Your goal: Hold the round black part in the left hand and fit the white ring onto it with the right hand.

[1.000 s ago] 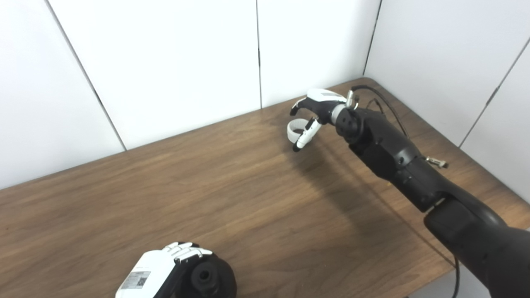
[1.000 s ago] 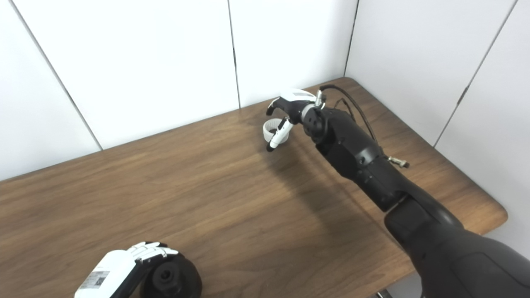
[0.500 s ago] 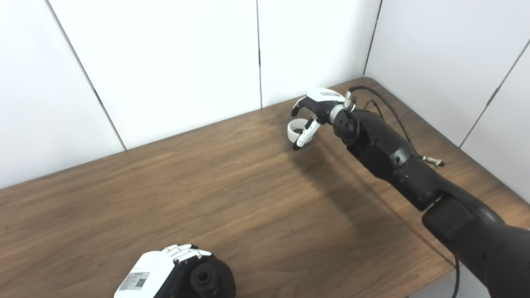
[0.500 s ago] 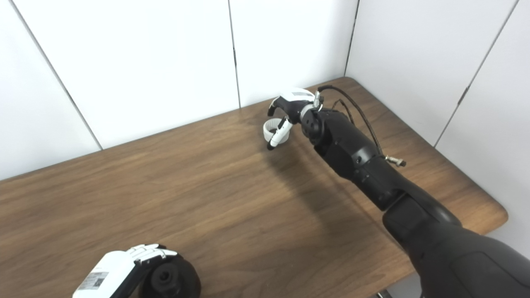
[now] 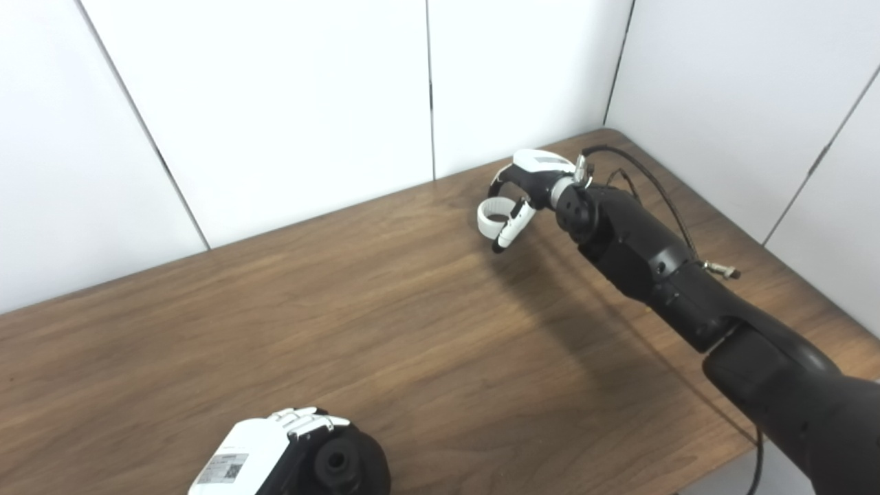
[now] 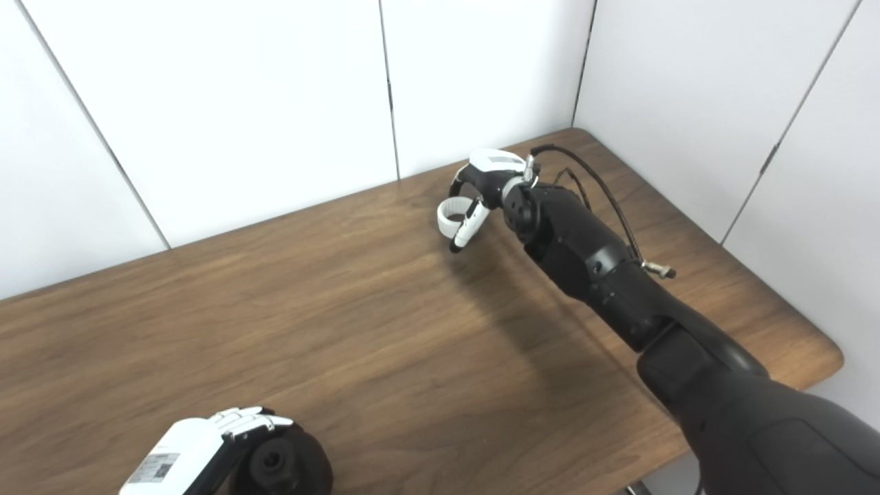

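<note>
The right hand (image 5: pixel 526 189) pinches the ring (image 5: pixel 493 214) at upper right; it looks light, stiff, best held by its rim. The left hand (image 5: pixel 275 447) wraps the black part (image 5: pixel 350 464) at bottom left.

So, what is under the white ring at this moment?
Below the white ring, pinched in the right hand, only the bare wooden table shows. Whether the ring touches the table is unclear; the thumb covers its near edge.

White ring (image 5: pixel 492 215); black round part (image 5: pixel 344 464); white-and-black hands (image 5: pixel 533 180); brown wood-grain table (image 5: pixel 385 344); white walls (image 5: pixel 275 103)
</note>
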